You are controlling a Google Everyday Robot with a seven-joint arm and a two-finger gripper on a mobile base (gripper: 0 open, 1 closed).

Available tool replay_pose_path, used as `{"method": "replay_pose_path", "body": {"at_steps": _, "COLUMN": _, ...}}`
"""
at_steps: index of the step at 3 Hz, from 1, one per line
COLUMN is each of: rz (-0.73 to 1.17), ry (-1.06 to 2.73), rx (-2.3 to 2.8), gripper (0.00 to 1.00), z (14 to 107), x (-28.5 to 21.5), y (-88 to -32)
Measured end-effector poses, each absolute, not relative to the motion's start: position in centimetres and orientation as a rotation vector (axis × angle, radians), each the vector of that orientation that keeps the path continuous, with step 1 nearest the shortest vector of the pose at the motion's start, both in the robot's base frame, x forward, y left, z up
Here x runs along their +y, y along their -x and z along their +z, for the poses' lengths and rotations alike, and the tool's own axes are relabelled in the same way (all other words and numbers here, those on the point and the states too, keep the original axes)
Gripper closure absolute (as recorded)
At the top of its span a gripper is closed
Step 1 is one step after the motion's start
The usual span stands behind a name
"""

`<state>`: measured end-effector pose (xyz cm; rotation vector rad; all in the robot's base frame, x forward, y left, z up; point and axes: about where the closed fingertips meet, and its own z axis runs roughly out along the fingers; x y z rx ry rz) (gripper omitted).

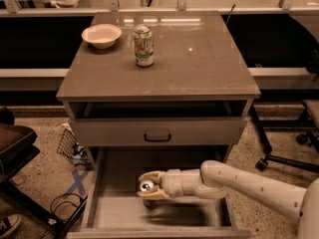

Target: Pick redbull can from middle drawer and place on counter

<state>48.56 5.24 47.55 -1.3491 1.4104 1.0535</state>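
Note:
The redbull can (146,185) stands upright in the open middle drawer (124,166), left of centre, with its shiny silver top showing. My gripper (148,186) reaches in from the right along a white arm. Its two tan fingers (151,176) sit on the far and near sides of the can and are closing on it. The counter (199,68) is the glossy grey-brown top of the cabinet above.
A wider green-and-white can (143,45) and a pale bowl (101,35) stand at the counter's back left. A drawer front with a black handle (157,132) overhangs the drawer. A wire basket (70,146) and dark furniture (15,143) stand left, chair legs (284,156) right.

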Motion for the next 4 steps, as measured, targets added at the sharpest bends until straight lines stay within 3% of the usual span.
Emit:
{"method": "replay_pose_path", "body": {"at_steps": 1, "rz": 1.06, "ry": 1.332, "rx": 1.404, "gripper": 0.85, "z": 49.2, "x": 5.1, "y": -48.7}}
{"method": "replay_pose_path", "body": {"at_steps": 2, "rz": 1.087, "ry": 1.293, "rx": 1.421, "gripper": 1.0, "z": 51.3, "x": 3.5, "y": -48.9}}
{"method": "replay_pose_path", "body": {"at_steps": 4, "rz": 1.143, "ry": 1.255, "rx": 1.48, "gripper": 1.0, "z": 62.2, "x": -3.6, "y": -48.2}}
